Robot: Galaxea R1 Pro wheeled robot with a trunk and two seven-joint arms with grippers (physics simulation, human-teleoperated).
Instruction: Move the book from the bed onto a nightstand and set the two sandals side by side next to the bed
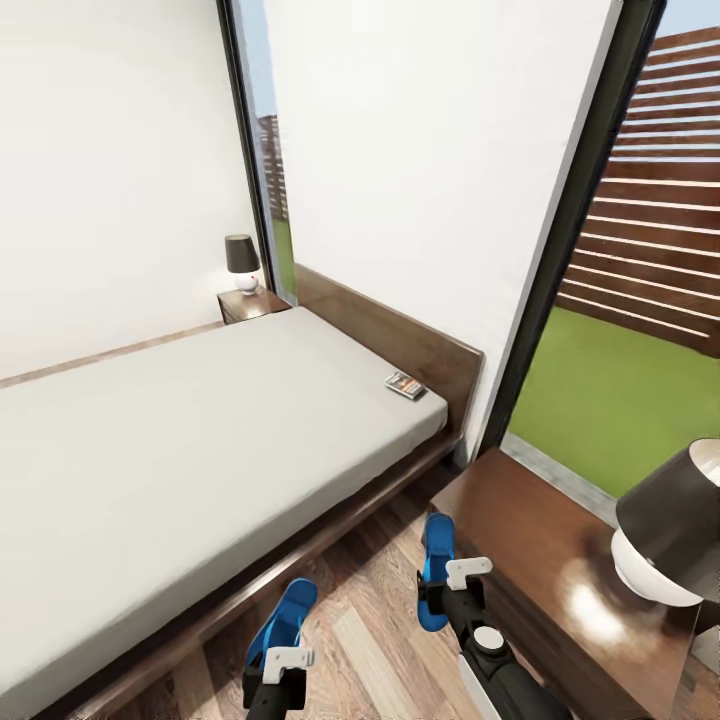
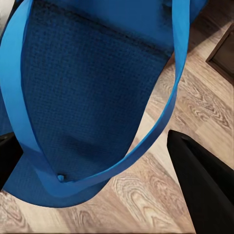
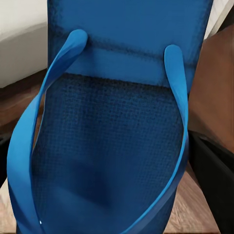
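Beside the bed (image 1: 200,440), two sandals (image 1: 283,615), on it, one book (image 1: 405,385).

There is one bed (image 1: 200,440) with one mattress on it. One small book (image 1: 405,385) lies on the bed. There are two blue sandals: one sandal (image 1: 283,622) is at the left end effector (image 1: 278,668), and the other sandal (image 1: 436,570) is at the right end effector (image 1: 455,585). So there are two end effectors. There are two nightstands, a far nightstand (image 1: 252,304) and a near nightstand (image 1: 540,560). There are two lamps, a far lamp (image 1: 242,262) and a near lamp (image 1: 670,525), one on each nightstand.
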